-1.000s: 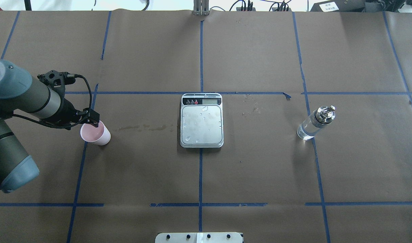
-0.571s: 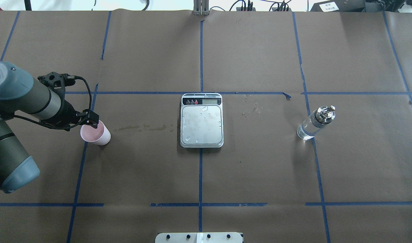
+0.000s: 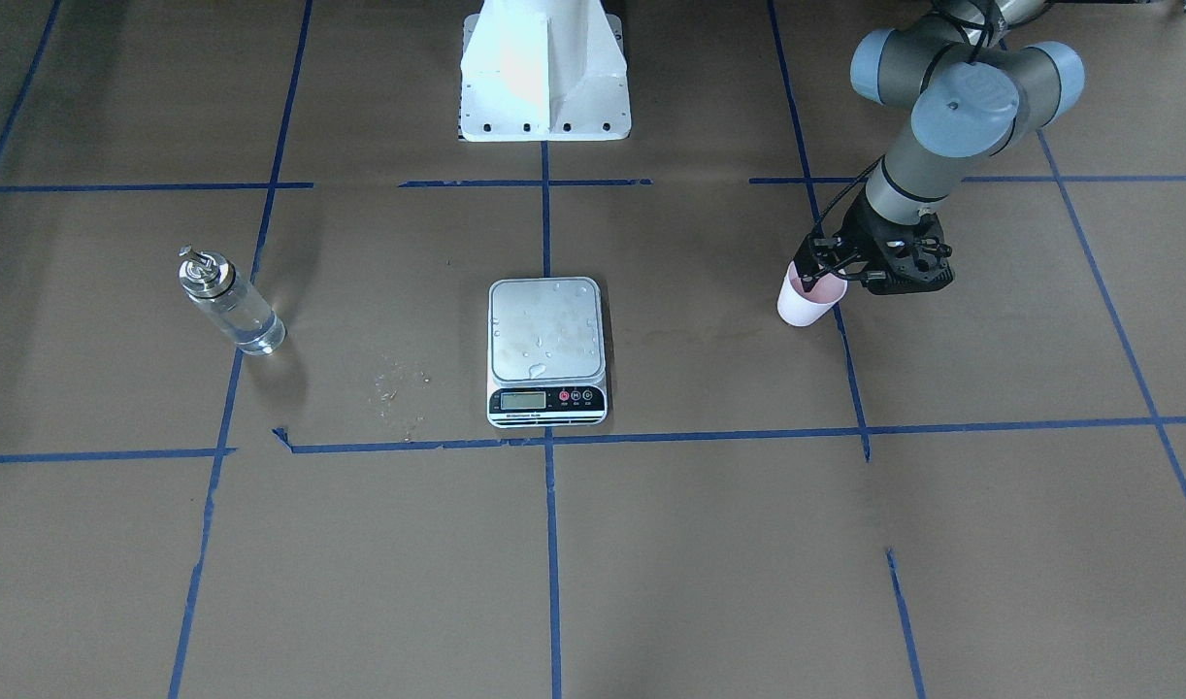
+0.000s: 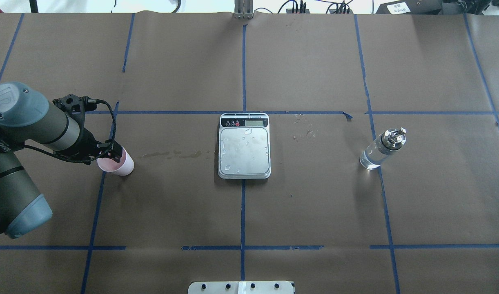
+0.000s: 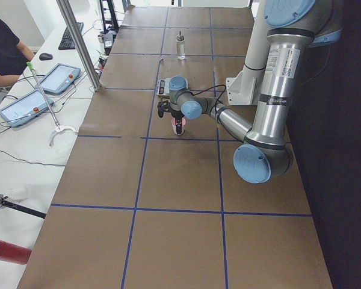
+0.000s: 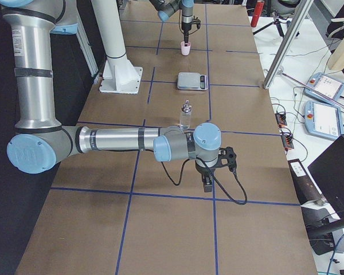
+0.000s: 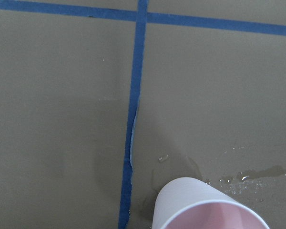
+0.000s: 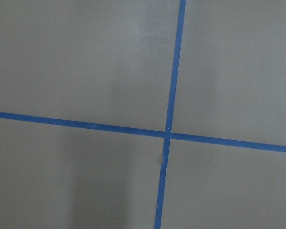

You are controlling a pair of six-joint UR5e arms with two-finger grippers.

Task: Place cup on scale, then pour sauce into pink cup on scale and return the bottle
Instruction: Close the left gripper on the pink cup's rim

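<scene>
The left gripper (image 4: 115,152) has its black fingertips down at the far edge of the cup's rim. I cannot tell whether its jaws are spread or pinching the cup's wall. From above and from the front the fingers merge into one dark block, and the left wrist view shows none of them. Behind the gripper, the left arm (image 4: 29,126) comes in low from the left edge of the table (image 4: 315,204).

The cup (image 4: 125,165) stands upright on the brown paper at the left, mouth up and pale pink inside, just beside a blue tape line (image 4: 95,212). The left wrist view shows only its rim and upper wall at the bottom edge, with a wet sheen on the paper close by. A streak of damp (image 4: 172,154) lies on the paper to the cup's right, between it and the scale (image 4: 244,157).

The scale lies flat in the middle of the table, well apart from the cup, with its display strip on the far side. There are droplets (image 4: 246,132) on its silver platform.

Well to the right of the scale the bottle (image 4: 376,153) stands upright, with a silver cap and spout on top. The clear sauce (image 4: 368,160) shows through its glass.

The right gripper (image 6: 208,184) appears only in the exterior right view, pointing down over the table beyond the bottle, nearer the right end. I cannot tell how its jaws stand. Its wrist camera shows paper and a crossing of tape lines (image 8: 167,133).
</scene>
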